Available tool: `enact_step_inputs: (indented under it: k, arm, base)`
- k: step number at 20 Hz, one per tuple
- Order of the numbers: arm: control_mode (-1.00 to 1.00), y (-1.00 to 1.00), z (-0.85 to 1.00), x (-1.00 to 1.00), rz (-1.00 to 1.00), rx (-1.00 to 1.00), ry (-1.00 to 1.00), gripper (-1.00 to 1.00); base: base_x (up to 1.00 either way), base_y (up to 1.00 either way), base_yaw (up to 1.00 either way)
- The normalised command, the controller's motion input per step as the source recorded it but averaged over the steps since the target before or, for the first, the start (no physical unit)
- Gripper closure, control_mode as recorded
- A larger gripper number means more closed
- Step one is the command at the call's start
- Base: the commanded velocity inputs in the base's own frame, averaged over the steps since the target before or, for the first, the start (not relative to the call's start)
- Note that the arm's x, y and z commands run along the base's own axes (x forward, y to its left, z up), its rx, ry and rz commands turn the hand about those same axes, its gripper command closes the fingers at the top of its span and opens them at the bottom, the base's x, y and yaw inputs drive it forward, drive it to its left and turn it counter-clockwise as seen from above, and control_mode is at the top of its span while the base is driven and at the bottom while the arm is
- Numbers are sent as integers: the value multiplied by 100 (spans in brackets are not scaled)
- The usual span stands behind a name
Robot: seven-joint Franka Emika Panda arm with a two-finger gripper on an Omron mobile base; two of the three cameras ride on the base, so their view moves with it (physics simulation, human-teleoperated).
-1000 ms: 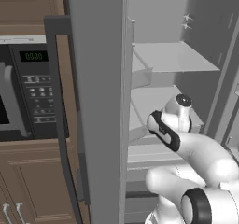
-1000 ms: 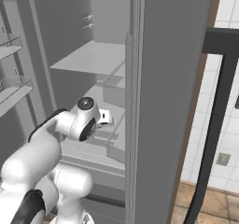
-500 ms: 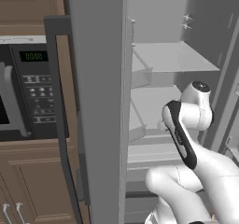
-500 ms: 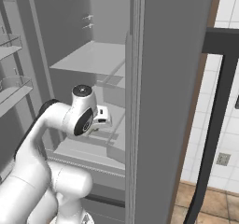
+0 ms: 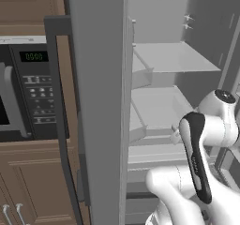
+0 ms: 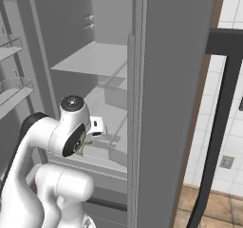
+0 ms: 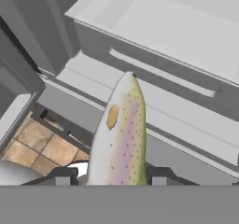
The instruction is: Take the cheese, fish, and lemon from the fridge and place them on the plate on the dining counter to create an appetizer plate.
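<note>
Inside the open fridge (image 5: 178, 60), pale shelves; the gripper (image 7: 112, 176) apparently pinches the fish (image 7: 119, 134), pointing toward 12 o'clock.

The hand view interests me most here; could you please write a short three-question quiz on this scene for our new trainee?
1. True or false: the gripper is shut on the fish.
2. In the left base view, what stands left of the fridge? A) a sink B) a microwave C) a window
3. Fill in: in the hand view the fish points toward a pale grey ____ front with a long handle.

Key: 1 true; 2 B; 3 drawer.
</note>
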Motion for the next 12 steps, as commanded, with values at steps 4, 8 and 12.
enact_step_inputs:
  k: [4, 8, 12]
  arm:
    - [-100, 0, 55, -44, 3, 0, -5, 100]
    - [-100, 0, 46, -40, 2, 0, -7, 100]
    - [-100, 0, 31, -30, 0, 0, -8, 100]
  base:
    - [0, 0, 0]
    - [0, 0, 0]
    - [0, 0, 0]
